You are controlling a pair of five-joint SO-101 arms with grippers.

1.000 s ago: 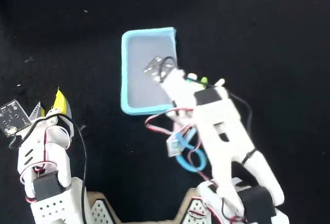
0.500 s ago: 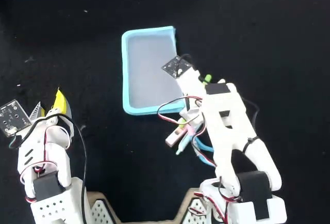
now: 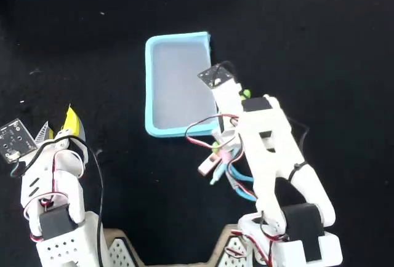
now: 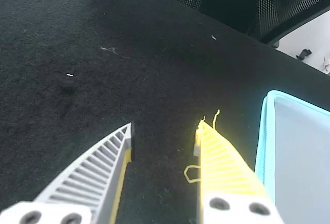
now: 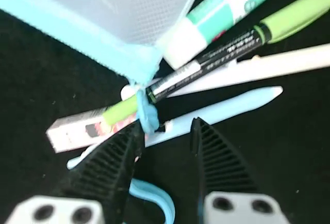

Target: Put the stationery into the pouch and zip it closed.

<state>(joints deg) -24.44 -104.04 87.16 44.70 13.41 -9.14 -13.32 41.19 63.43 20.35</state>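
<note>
Your right claw (image 5: 167, 131): about half open, holding nothing, poised just above a light blue pen (image 5: 232, 108). The other pens (image 5: 227, 51) and a small box (image 5: 82, 126) lie beside it on the desk (image 5: 46, 74), at the pouch (image 5: 103, 12) corner and outside it. Your left claw (image 4: 165, 128): open, empty, off to the pouch's side.

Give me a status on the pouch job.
Done: nothing visible; the pouch looks flat and empty. In hand: the right gripper hangs open over the pens piled at the pouch's corner, gripping none. The left gripper sits open over the table, away from them. Left: load every piece, then zip.
</note>
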